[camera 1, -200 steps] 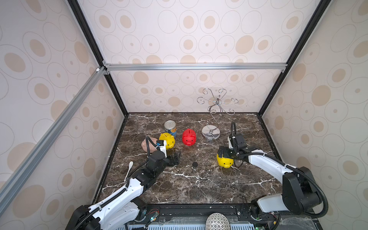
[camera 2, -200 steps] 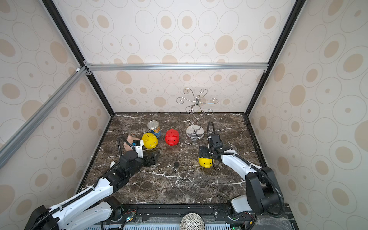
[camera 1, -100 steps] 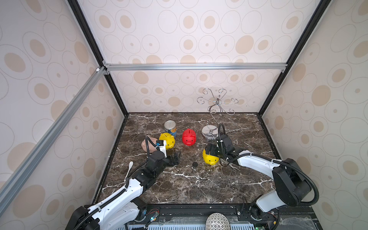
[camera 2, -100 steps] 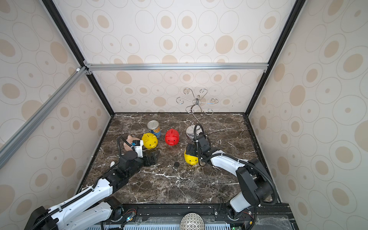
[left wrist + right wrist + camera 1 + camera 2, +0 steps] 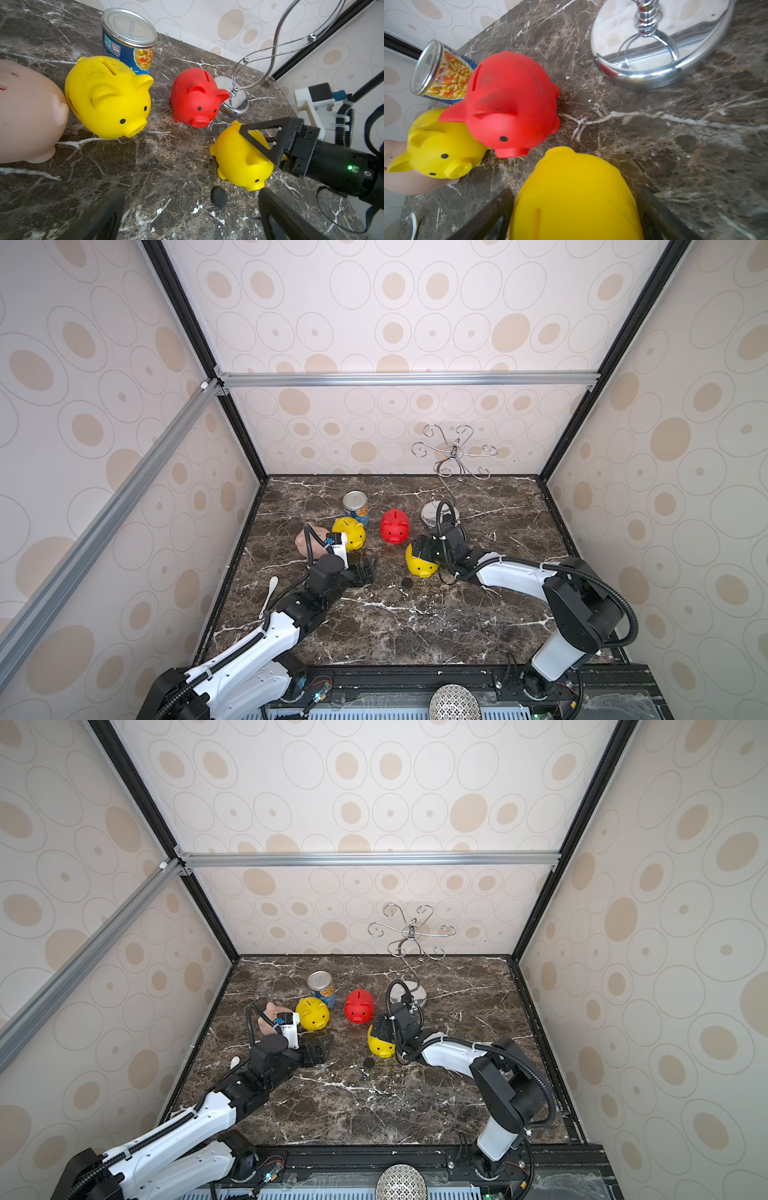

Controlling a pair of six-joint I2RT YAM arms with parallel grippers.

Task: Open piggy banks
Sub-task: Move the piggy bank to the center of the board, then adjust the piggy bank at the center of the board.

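Several piggy banks show in both top views. My right gripper (image 5: 424,552) is shut on a yellow piggy bank (image 5: 420,566), its fingers (image 5: 262,137) clamped on the flanks and the slot facing the wrist camera (image 5: 575,197). Behind it stand the red piggy bank (image 5: 395,526), a second yellow piggy bank (image 5: 351,532) and the pale pink piggy bank (image 5: 308,540). A loose black round plug (image 5: 407,583) lies on the marble beside the held bank's snout. My left gripper (image 5: 365,570) hovers open above the table, with the plug (image 5: 218,197) just ahead of its fingertips.
A blue-labelled tin can (image 5: 356,506) stands behind the yellow bank. A chrome wire stand (image 5: 440,512) with a round base sits at the back, close to my right wrist. A white spoon (image 5: 270,593) lies near the left wall.
My right gripper has carried the yellow piggy bank leftward, from the right side to just in front of the red one. The left arm has stayed still.
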